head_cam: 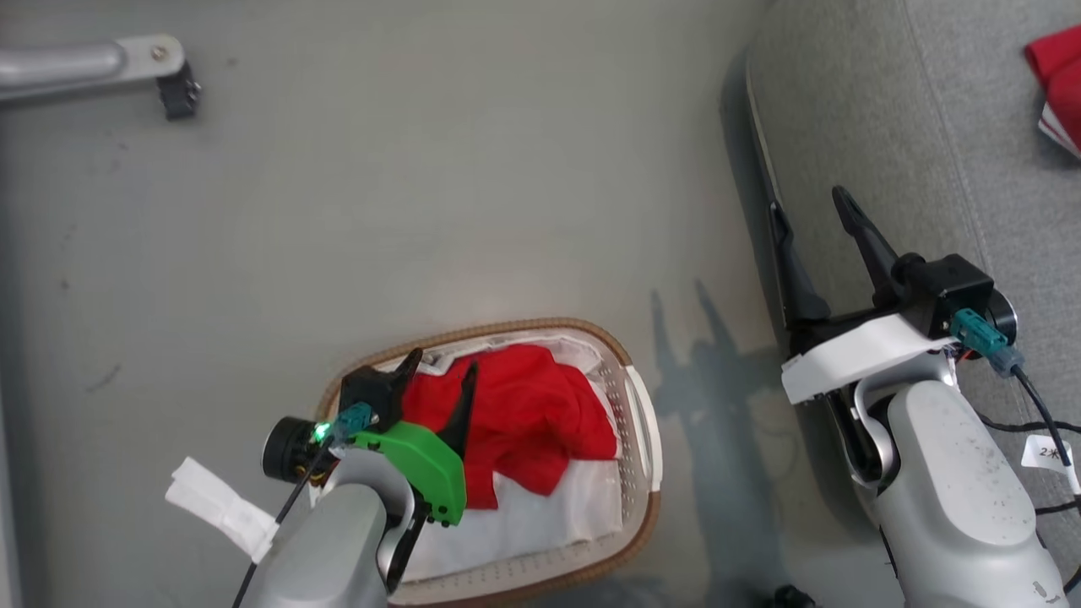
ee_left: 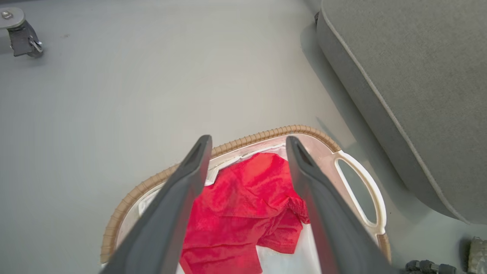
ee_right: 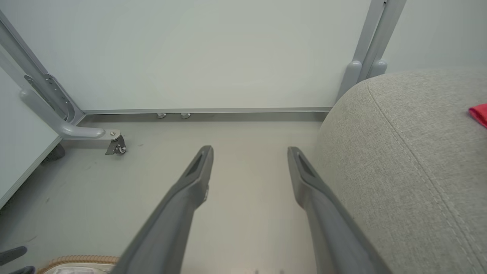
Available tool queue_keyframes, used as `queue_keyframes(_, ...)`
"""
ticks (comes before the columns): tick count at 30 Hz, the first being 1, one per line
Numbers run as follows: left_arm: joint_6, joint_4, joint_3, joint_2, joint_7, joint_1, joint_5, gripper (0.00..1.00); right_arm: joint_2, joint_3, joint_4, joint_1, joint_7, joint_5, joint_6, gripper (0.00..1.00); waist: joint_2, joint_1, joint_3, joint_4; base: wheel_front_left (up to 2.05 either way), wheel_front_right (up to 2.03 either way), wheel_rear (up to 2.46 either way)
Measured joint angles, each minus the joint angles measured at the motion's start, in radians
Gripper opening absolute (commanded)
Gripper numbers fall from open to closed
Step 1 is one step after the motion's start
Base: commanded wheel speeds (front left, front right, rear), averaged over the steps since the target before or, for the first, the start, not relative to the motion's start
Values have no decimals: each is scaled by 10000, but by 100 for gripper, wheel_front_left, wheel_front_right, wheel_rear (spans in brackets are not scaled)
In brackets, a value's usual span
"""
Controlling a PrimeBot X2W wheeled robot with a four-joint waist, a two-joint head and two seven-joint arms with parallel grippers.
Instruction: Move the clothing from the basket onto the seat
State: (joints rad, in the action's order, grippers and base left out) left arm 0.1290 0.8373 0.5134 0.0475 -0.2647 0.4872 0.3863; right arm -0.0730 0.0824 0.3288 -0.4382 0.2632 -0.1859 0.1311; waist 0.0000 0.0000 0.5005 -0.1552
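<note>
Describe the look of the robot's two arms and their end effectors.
Both forearms are pale grey; each has two long, dark, tapering fingers. The left end effector has a green cover and a lit green lamp, the right end effector a white cover. Both have a teal connector and black cable.

Grey floor (head_cam: 422, 169), pale wall panel (ee_right: 209, 53)
</note>
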Motion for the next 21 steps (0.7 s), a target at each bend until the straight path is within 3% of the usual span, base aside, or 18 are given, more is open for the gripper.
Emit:
queue_keyframes(16,0,2140,1453,104,0,2085,462,100,150,-8,-579,-763,0,17,2,100,0,2,2712,-969,0,0,0)
queue_keyframes(21,0,2591,1672,376,0,2681,451,100,184,-146,-694,-815,0,19,2,100,0,2,3423,-1203,0,0,0)
